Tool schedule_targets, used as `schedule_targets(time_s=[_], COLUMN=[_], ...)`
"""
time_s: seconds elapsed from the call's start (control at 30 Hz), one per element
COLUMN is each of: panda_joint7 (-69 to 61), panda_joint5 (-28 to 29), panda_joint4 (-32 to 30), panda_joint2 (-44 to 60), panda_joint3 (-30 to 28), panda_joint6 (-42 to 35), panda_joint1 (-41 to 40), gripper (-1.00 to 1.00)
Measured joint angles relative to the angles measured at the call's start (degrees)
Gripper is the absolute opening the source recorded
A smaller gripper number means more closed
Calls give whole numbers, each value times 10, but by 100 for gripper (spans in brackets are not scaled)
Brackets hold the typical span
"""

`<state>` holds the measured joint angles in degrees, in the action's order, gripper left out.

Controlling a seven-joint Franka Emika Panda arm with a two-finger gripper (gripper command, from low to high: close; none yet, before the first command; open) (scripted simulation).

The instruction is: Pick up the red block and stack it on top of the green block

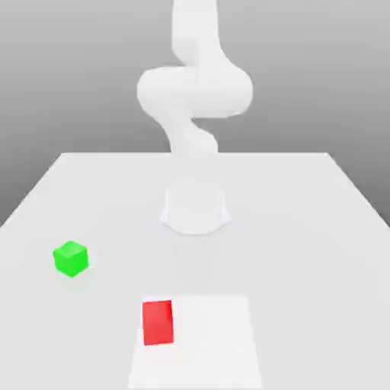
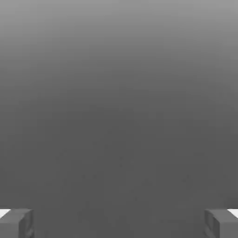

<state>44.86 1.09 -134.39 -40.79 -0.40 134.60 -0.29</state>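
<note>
Exterior view: a white robot arm [image 1: 194,91] rises from its round base [image 1: 196,211] at the middle of a pale bench [image 1: 320,228]. The green block [image 1: 71,258] sits on the bench toward the exterior view's left, well apart from the base. The red block [image 1: 158,322] lies nearer the camera, against a lighter rectangular patch [image 1: 213,343], apart from the green block.

Hand view: the claw [image 2: 119,223] stands wide, its two grey fingertips [image 2: 16,223] at opposite edges over a plain grey surface, nothing between them; neither block lies by the claw here.
</note>
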Motion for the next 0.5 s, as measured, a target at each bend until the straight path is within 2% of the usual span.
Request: schedule_targets(time_s=[0.3,0.5], panda_joint7=[-48,-96], panda_joint5=[26,21], panda_joint4=[-98,-162], panda_joint2=[192,317], panda_joint3=[-26,-49], panda_joint6=[108,178], panda_joint1=[-13,-17], gripper=[0,0])
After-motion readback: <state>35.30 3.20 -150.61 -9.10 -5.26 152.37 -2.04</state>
